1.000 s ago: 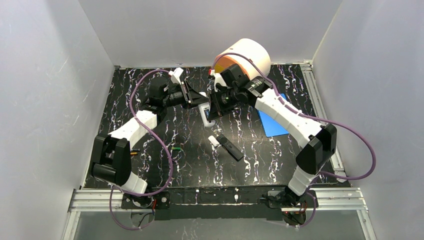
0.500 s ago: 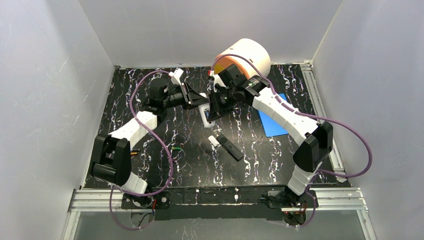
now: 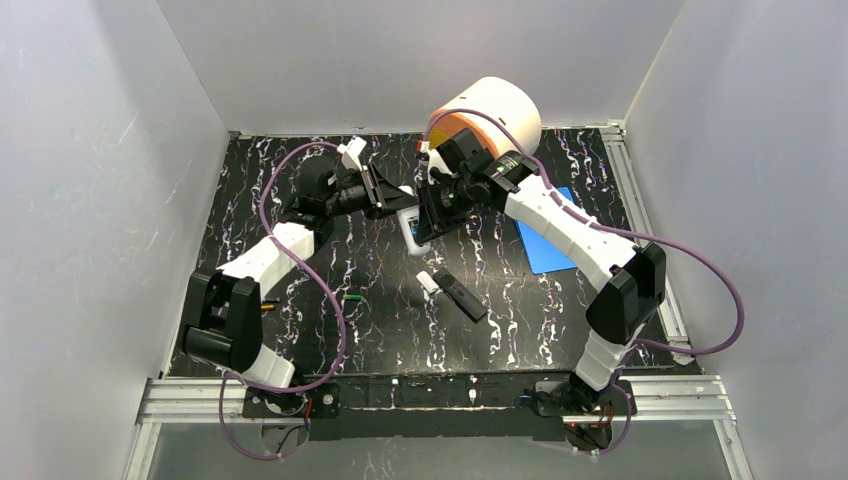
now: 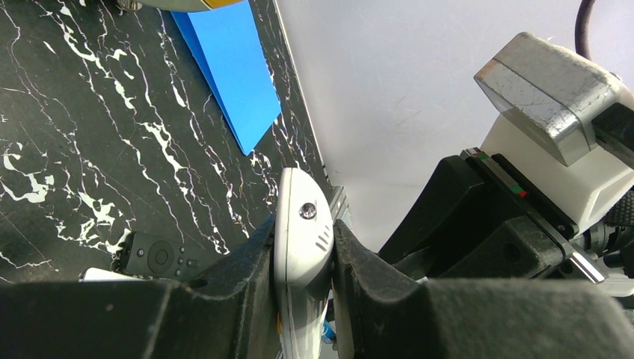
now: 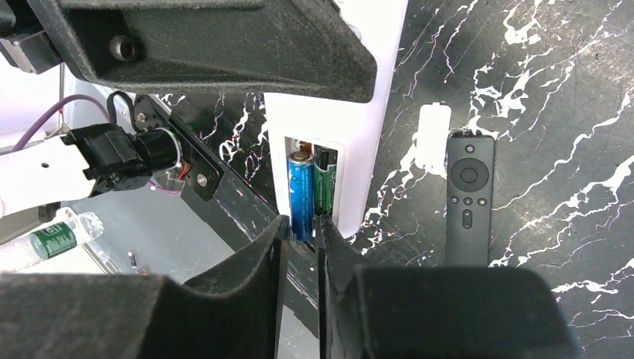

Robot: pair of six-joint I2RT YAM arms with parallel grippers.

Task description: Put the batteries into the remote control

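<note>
My left gripper (image 4: 303,262) is shut on a white remote (image 4: 303,232) and holds it above the table's middle (image 3: 410,228). Its open battery bay faces my right gripper (image 5: 301,232). That gripper is opening at the lower end of a blue battery (image 5: 300,194). The blue battery lies in the bay beside a green battery (image 5: 324,187). In the top view the two grippers meet, left (image 3: 395,205) and right (image 3: 425,215). A loose green battery (image 3: 351,297) and an orange one (image 3: 268,307) lie on the table near the left arm.
A black remote (image 3: 460,295) lies on the table below the grippers with a white battery cover (image 3: 428,283) beside it. A blue pad (image 3: 548,235) lies to the right. A white and orange cylinder (image 3: 490,110) stands at the back.
My right gripper has opened slightly at the blue battery. The left arm holds still.
</note>
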